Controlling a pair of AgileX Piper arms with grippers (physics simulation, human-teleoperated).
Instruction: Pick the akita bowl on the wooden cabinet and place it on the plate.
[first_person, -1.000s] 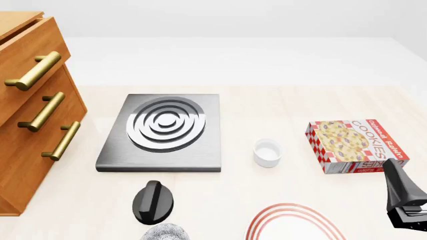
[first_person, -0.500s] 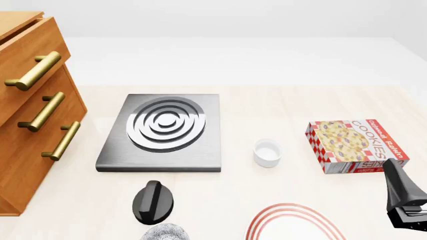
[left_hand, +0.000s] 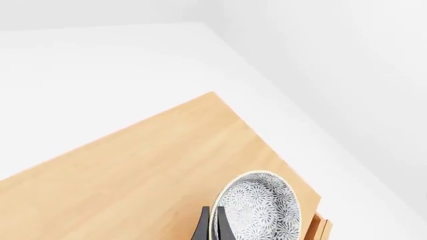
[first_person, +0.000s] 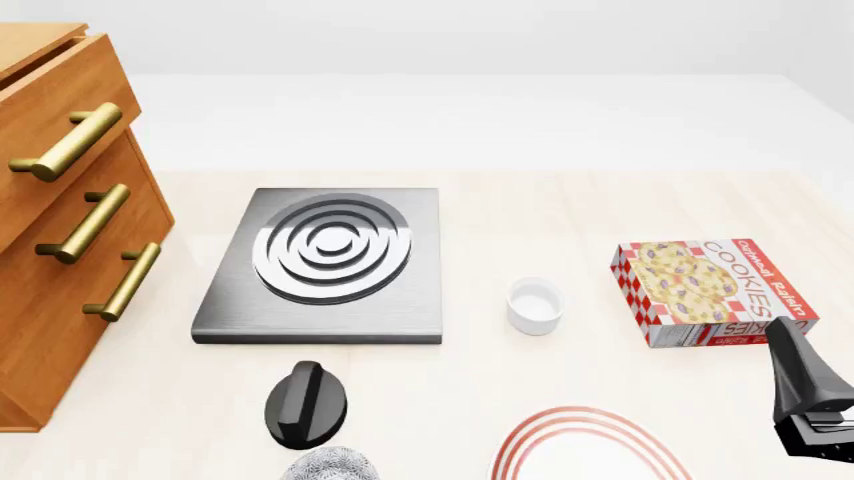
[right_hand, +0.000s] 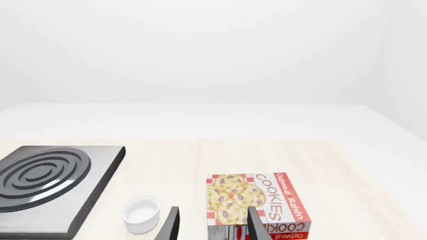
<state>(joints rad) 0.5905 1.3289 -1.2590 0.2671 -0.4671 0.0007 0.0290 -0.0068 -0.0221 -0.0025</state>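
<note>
The table (first_person: 601, 210) is pale wood, and the wooden cabinet (first_person: 60, 230) stands at its left edge, drawer fronts with brass handles facing the middle. In the left wrist view the cabinet's flat top fills most of the picture, and the akita bowl (left_hand: 261, 207) sits on that top near one corner. The left gripper (left_hand: 213, 226) is at the bowl's rim: its two dark fingers stand close together with the rim between them, so it looks clamped on the bowl.

On the table, the grey stove burner (first_person: 327, 262) lies just right of the cabinet. The cookie box (first_person: 710, 290) lies well to the right. The plate (first_person: 587, 445) lies at the near edge, only its far arc of red rings showing. A second patterned bowl (first_person: 330, 465) peeks in at the near edge, just below a black knob (first_person: 307, 402). The small white cup (first_person: 535, 305) stands between burner and box.

The right gripper (right_hand: 212, 225) hangs low over the table near the box, fingers spread apart and empty.
</note>
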